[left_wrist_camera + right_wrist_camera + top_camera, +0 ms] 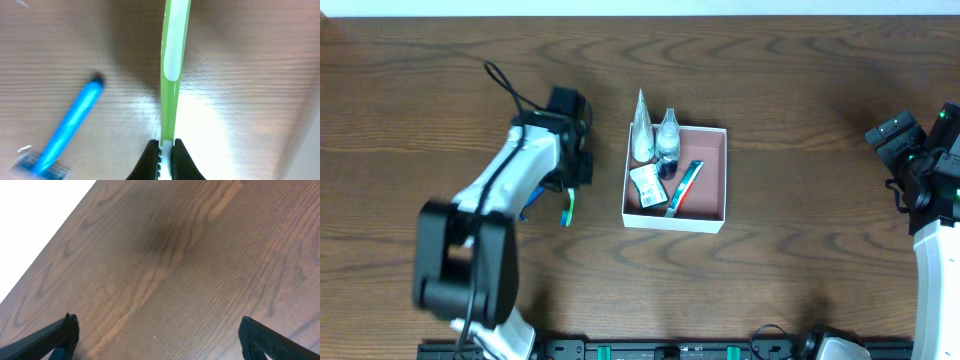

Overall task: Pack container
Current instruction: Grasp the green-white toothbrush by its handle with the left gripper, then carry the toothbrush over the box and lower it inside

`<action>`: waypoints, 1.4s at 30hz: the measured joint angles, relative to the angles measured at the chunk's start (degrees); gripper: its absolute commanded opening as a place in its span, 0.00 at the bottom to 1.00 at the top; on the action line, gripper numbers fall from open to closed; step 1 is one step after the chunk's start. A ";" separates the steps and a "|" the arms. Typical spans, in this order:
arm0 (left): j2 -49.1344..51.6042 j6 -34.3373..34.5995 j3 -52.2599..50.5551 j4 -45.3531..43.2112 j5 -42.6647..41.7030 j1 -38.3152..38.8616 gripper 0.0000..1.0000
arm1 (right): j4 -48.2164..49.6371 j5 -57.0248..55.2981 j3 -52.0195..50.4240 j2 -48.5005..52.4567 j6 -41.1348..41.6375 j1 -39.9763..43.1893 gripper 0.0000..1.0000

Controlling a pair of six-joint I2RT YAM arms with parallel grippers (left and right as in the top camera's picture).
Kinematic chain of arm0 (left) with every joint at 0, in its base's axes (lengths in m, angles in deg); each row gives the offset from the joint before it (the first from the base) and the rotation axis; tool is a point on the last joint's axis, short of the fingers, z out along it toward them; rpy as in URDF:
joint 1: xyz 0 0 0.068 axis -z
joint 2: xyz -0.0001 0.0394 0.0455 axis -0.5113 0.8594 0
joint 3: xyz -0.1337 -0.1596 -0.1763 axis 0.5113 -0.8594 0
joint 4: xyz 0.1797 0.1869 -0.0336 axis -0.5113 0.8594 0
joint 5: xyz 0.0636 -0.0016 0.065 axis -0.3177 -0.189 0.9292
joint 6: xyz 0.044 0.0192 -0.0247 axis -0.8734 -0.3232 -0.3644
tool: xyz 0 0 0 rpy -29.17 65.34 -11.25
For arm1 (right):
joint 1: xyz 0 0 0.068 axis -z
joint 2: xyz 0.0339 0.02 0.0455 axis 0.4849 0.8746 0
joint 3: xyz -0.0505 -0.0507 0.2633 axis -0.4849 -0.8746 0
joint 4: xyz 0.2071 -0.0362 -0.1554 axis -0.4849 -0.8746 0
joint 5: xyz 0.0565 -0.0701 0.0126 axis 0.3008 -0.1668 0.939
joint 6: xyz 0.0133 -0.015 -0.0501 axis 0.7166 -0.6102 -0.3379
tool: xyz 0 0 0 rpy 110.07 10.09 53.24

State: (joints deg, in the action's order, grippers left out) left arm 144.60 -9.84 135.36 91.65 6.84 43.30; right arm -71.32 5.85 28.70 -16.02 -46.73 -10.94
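The container (712, 160), a shallow white-walled box with a pinkish-brown floor, sits at the table's centre. It holds one small bottle (667, 133), a white tube (642, 128), a small packet (646, 185) and a red and teal tube (685, 187). My left gripper (576, 186) is left of the box, shut on a green toothbrush (567, 209). In the left wrist view the jaws (166, 150) pinch the toothbrush's white end (172, 65), just above the wood. My right gripper (897, 132) is open and empty at the far right, over bare table in its own view (157, 335).
A blue razor (70, 125) lies on the wood just left of the toothbrush; overhead it is partly hidden under the left arm (526, 212). The table's far edge shows in the right wrist view (45, 235).
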 measured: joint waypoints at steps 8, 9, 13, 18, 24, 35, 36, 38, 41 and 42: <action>-25.31 4.52 7.93 2.01 -6.75 3.28 0.06 | 0.00 0.00 0.00 0.00 0.00 0.00 1.00; -28.15 5.46 8.09 1.38 -7.32 5.03 0.06 | 0.02 0.00 0.00 0.00 0.00 0.00 0.99; -33.79 9.51 8.15 -2.73 -6.84 13.77 0.06 | 0.02 0.02 0.00 0.00 0.00 0.00 0.99; -31.21 15.23 8.13 -9.03 1.60 26.86 0.06 | 0.00 0.02 0.00 0.00 0.00 0.00 0.99; -19.28 18.14 8.13 -18.12 10.88 38.12 0.06 | 0.00 0.00 0.00 0.00 0.00 0.00 0.99; -0.57 20.63 8.11 -22.05 16.81 39.45 0.06 | 0.02 0.02 0.00 0.00 0.00 0.00 0.99; 0.24 20.65 8.11 -22.08 16.96 39.19 0.06 | 0.02 0.02 0.00 0.00 0.00 0.00 0.99; 1.25 20.70 8.11 -22.16 17.16 38.75 0.06 | 0.02 0.00 0.00 0.00 0.00 0.00 0.99; 2.32 20.87 8.11 -22.14 17.46 38.03 0.06 | 0.02 0.00 0.00 0.00 0.00 0.00 0.99; 2.62 21.09 8.11 -22.01 17.49 37.73 0.06 | 0.02 0.00 0.00 0.00 0.00 0.00 0.99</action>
State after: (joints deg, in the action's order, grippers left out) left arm 147.23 11.25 143.47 69.64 24.33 81.03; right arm -71.30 5.85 28.70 -16.02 -46.73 -10.94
